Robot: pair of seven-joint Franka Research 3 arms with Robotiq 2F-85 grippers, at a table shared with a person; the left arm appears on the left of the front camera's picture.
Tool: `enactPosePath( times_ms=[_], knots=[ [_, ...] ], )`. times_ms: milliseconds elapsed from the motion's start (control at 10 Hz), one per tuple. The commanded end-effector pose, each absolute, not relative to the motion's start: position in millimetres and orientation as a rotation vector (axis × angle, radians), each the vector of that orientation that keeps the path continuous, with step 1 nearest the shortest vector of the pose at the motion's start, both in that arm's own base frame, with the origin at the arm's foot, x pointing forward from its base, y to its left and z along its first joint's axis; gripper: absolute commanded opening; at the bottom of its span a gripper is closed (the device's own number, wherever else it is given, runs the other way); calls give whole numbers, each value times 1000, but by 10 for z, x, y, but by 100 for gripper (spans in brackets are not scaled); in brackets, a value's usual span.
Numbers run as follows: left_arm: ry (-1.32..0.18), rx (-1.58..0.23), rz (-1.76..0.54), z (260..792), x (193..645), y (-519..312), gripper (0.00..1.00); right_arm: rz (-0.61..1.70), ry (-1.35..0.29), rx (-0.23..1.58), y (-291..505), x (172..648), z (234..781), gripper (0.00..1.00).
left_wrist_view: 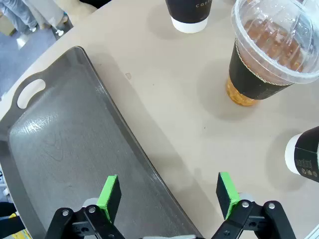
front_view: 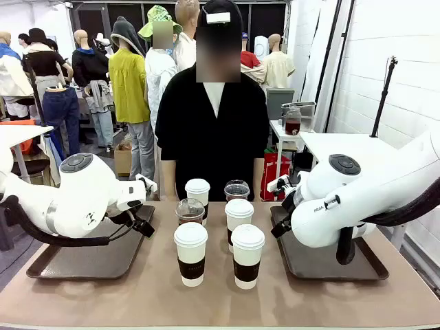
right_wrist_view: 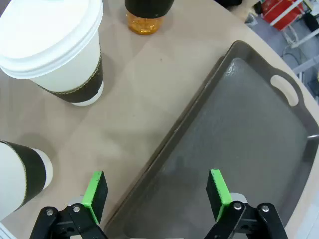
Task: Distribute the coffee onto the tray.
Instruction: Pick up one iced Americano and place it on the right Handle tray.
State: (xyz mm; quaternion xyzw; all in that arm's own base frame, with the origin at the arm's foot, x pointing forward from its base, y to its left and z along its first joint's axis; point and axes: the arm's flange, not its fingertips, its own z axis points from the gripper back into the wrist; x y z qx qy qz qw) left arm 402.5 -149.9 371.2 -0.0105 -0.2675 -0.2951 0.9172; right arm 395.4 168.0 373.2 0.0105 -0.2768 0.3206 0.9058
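item: the coffee, six cups, standing upright in a cluster at the middle of the table, in front of the person.

contents: four white lidded paper cups with dark sleeves, namely the front left cup, front right cup, middle right cup and back left cup. two clear domed cups of brown drink, namely the middle left domed cup and back right domed cup.

placement: all six are on bare table between the left tray and the right tray. neither tray carries a cup. judged: the central grouping puts every cup within reach of either arm, and a tray on each side lets the load be split. distribution is not yet begun.

left gripper: poised above the inner rim of the left tray. jaws wide apart, green pads bare, holding and touching nothing. a domed cup stands ahead of it, apart.

right gripper: poised above the inner rim of the right tray. jaws wide apart, nothing between them, nothing touched. a white cup stands ahead, apart.
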Motion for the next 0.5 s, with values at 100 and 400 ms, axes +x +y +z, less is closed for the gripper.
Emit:
enactPosePath(
  times_ms=[100, 400],
  knots=[
    [-550, -22, -607, 3712, 4025, -1499, 100, 662, -572, 22, 1680, 3954, 3732, 100],
    [-550, -22, -607, 3712, 4025, -1499, 100, 662, -572, 22, 1680, 3954, 3732, 100]
  ],
)
